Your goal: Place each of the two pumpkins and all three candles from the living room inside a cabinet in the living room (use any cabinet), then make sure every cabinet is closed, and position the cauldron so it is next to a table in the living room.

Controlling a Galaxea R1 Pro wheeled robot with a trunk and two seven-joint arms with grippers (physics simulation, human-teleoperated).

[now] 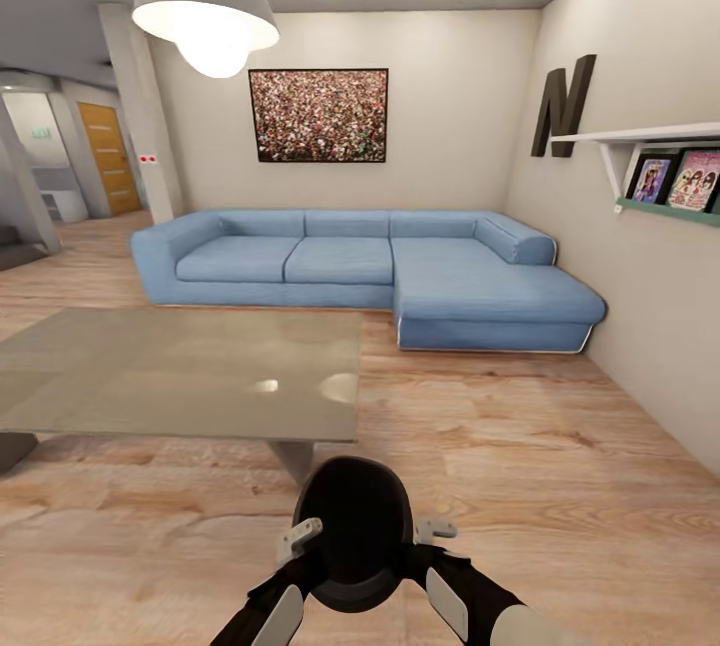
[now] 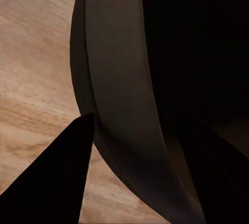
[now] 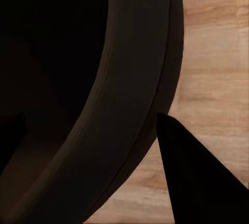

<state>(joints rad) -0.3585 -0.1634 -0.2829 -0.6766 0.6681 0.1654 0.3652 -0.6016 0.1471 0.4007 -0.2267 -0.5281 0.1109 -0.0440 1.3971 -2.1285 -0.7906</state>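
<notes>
Two arms reach forward from the bottom of the head view, and between them hangs the cauldron (image 1: 352,531) — a round black pot held above the wooden floor (image 1: 560,466), its wide mouth turned toward the camera. The left gripper (image 1: 300,538) sits at the pot's left rim and the right gripper (image 1: 434,530) at its right rim. In the left wrist view the dark rim of the pot runs between two black fingers (image 2: 52,177), one outside the wall and one inside; the right wrist view shows the same arrangement, so each claw appears clenched on the rim.

Just ahead and to the left stands the table (image 1: 180,371), low, with a glossy glass-like top and a grey block leg beneath its near corner. Behind it, well apart, a blue corner sofa (image 1: 370,266) lines the far wall.

The step in hand looks like carrying the pot to its place by the table. It is still some way from the table's corner, so the next move probably calls for carrying it further forward before lowering it level onto the floor beside the leg, then releasing both grips together so it does not tip.
</notes>
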